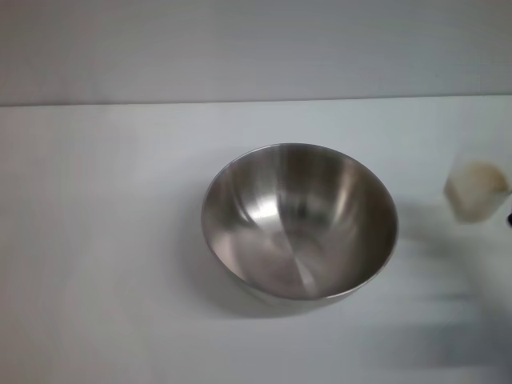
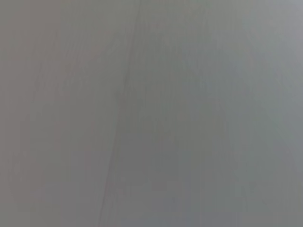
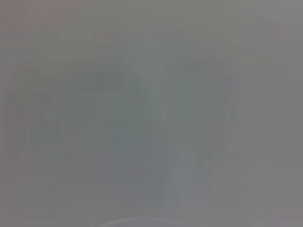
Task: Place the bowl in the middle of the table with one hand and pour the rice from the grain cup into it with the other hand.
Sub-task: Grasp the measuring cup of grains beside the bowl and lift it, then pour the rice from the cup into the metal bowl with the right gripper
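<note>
We see the shiny steel bowl (image 1: 299, 222) mid-frame, empty; the clear plastic grain cup (image 1: 477, 190) of cream rice (image 1: 480, 176) is at right edge. Neither gripper shows, but the left is part open and the right shut.

Bowl (image 1: 299, 220) shiny brushed silver; table (image 1: 104, 240) plain white; grain cup (image 1: 476, 190) clear, holding cream-coloured rice (image 1: 480, 178)

The head camera is looking steeply down from close above at the white counter (image 1: 96, 240), centring the steel bowl (image 1: 300, 220). Both wrist cameras are facing only featureless grey, sharing no recognisable part of the scene with it.
</note>
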`<action>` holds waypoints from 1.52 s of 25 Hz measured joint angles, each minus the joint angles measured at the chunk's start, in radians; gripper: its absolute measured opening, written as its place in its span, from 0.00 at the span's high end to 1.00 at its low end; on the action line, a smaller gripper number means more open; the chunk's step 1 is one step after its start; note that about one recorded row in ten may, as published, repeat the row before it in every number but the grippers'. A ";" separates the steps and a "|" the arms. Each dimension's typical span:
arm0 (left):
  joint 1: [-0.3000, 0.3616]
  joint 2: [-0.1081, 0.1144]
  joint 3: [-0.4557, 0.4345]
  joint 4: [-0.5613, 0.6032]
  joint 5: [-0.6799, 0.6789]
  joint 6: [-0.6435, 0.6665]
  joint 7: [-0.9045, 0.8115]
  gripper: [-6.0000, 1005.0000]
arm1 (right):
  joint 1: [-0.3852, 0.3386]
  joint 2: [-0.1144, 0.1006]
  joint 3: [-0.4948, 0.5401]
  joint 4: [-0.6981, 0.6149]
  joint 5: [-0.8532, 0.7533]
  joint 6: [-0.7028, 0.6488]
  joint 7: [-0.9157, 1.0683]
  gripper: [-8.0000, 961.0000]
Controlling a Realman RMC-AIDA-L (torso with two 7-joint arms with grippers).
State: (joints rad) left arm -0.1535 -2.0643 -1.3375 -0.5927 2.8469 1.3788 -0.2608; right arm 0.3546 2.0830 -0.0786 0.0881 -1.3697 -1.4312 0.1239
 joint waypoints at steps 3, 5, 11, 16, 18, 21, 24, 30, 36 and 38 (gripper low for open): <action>-0.004 0.001 0.000 0.002 0.000 0.000 0.000 0.50 | 0.011 -0.001 -0.002 -0.005 -0.002 -0.056 -0.003 0.98; -0.005 0.001 0.000 0.002 0.000 0.002 -0.001 0.50 | 0.039 0.001 -0.009 -0.008 -0.006 -0.113 -0.054 0.98; -0.008 0.001 0.000 0.001 0.002 0.007 -0.002 0.50 | 0.102 0.000 -0.028 -0.005 -0.015 -0.162 -0.166 0.98; -0.004 0.001 0.000 -0.004 0.004 0.022 -0.016 0.50 | 0.149 -0.001 -0.062 -0.005 -0.022 -0.177 -0.332 0.98; -0.003 0.001 0.000 0.000 0.004 0.031 -0.022 0.50 | 0.164 0.000 -0.081 -0.003 -0.024 -0.169 -0.399 0.98; 0.000 0.001 0.000 0.002 0.003 0.036 -0.027 0.50 | 0.188 0.002 -0.098 0.017 -0.024 -0.146 -0.511 0.98; 0.001 0.000 0.000 0.004 0.002 0.039 -0.028 0.49 | 0.213 0.002 -0.110 0.039 -0.036 -0.120 -0.619 0.98; 0.001 -0.001 0.004 0.005 0.002 0.047 -0.028 0.49 | 0.233 0.003 -0.116 0.078 -0.102 -0.106 -0.856 0.98; 0.000 -0.003 0.009 0.005 0.002 0.049 -0.028 0.49 | 0.230 0.004 -0.116 0.109 -0.140 -0.102 -1.139 0.98; 0.001 -0.004 0.010 0.004 0.002 0.049 -0.028 0.49 | 0.230 0.005 -0.116 0.111 -0.145 -0.101 -1.202 0.98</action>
State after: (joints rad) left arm -0.1525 -2.0679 -1.3279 -0.5891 2.8488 1.4280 -0.2887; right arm 0.5847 2.0876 -0.1950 0.1995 -1.5151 -1.5323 -1.0783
